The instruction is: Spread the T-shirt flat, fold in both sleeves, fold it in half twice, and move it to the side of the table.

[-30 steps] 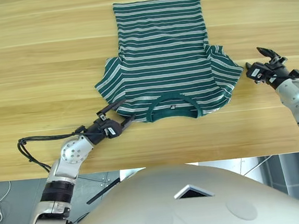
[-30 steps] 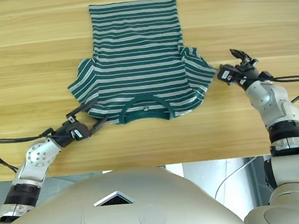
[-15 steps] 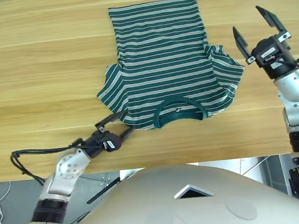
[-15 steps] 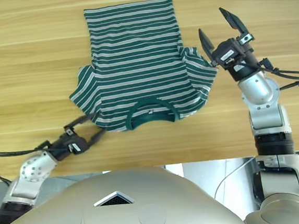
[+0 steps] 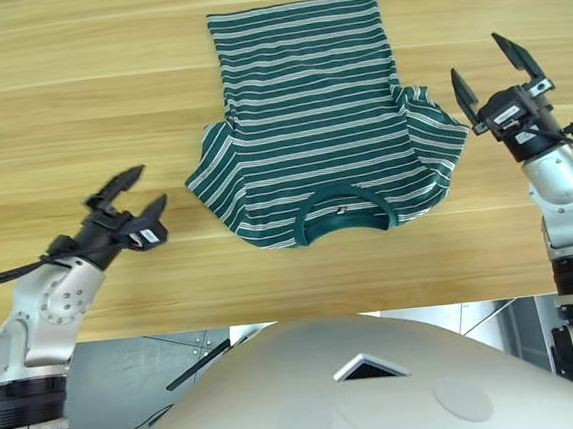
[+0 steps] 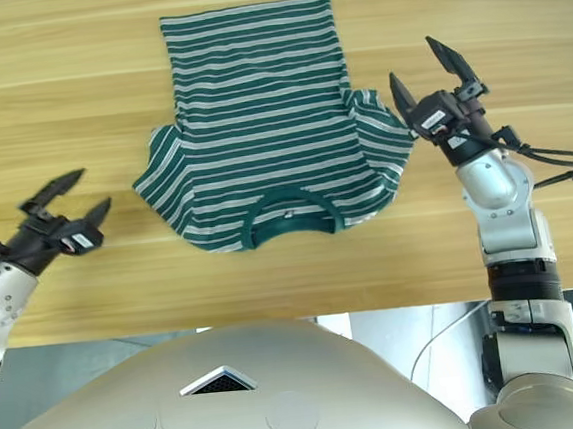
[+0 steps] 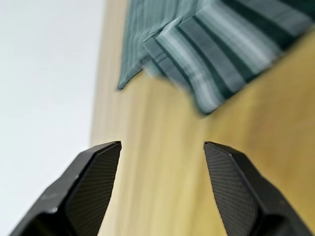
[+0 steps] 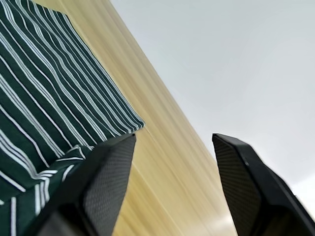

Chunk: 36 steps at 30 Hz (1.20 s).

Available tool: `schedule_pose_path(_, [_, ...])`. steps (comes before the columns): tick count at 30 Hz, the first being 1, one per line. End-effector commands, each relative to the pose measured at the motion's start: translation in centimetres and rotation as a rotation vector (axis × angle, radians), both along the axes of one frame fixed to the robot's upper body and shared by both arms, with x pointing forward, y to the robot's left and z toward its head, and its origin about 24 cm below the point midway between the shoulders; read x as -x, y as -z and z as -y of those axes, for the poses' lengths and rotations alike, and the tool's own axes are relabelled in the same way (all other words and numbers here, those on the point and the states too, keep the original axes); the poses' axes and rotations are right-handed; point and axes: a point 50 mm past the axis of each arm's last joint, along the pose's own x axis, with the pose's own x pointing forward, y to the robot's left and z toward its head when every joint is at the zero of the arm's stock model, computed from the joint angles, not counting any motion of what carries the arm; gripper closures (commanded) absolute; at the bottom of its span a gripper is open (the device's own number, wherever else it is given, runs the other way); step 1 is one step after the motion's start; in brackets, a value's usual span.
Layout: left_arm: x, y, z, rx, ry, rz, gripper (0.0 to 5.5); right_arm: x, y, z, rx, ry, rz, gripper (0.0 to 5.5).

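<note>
Light wood table (image 5: 75, 92) runs across the whole scene, and the shirt (image 5: 319, 121) lies near its middle, green with pale stripes. Its long axis runs straight away from the robot, with the collar (image 5: 341, 205) at the near end and the hem (image 5: 294, 8) at the far end. The body looks mostly flat, but the left sleeve (image 5: 212, 166) and right sleeve (image 5: 435, 131) are both rumpled and stick out to the sides, so neither seems folded in yet. The right gripper (image 5: 475, 55) is raised just beside the right sleeve, its fingers wide apart and holding nothing. The left gripper (image 5: 151, 184) sits low over the table, well apart from the left sleeve, its fingers also spread and empty; the sleeve lies ahead of it and toward the middle. The right arm is clearly the nearer one. Each sleeve lies inward of its own gripper, so folding one in would probably mean pinching its outer edge and carrying it across the shirt's long axis.
</note>
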Motion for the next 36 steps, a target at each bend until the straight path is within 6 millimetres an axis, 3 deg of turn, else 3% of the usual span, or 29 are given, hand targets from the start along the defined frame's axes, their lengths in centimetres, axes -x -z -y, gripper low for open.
schedule_pose_path(1, [-0.2,0.3,1.2,-0.067,0.139,-0.056,2.38,-0.3,-0.6,0.6,0.022,0.017,0.029,2.64])
schedule_pose_path(4, [-1.1,0.5,1.7,-0.090,0.182,-0.062,2.38,-0.1,-0.2,0.8,0.035,0.025,0.021,2.64])
schedule_pose_path(7, [-2.0,1.2,0.9,-0.160,0.157,-0.071,2.38,0.3,0.1,1.0,0.038,0.035,0.019,2.64])
schedule_pose_path(24, [-3.0,3.3,1.7,-0.165,0.183,-0.103,2.38,0.7,0.4,2.0,0.039,0.077,0.015,2.64])
schedule_pose_path(36, [-2.9,3.9,1.3,-0.186,0.172,-0.146,4.24,0.8,0.1,2.2,0.036,0.085,0.013,2.64])
